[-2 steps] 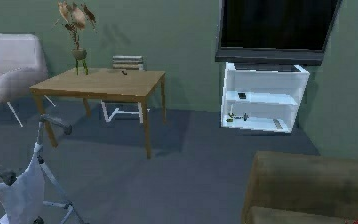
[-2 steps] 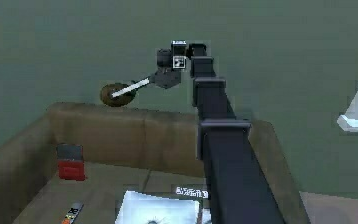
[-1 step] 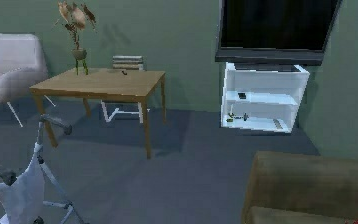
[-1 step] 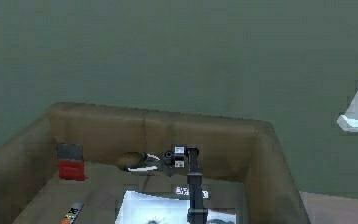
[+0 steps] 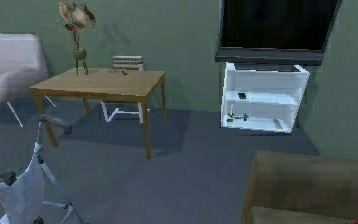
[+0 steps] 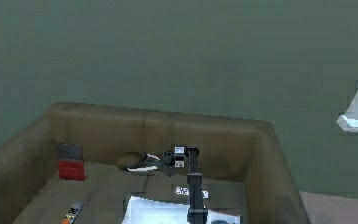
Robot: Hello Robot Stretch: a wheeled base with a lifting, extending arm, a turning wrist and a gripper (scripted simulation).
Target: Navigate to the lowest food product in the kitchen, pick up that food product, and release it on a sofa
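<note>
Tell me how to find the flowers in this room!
Look for the wooden table by the green wall. On its back edge stands a vase of flowers; unlike the slatted chair back beside it, it rises tall with pinkish blooms.

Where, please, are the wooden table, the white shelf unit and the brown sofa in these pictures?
wooden table (image 5: 97, 85): forward view, bare part of its top.
white shelf unit (image 5: 267, 68): forward view, its top board.
brown sofa (image 6: 157, 125): arm side view, its backrest.
</note>
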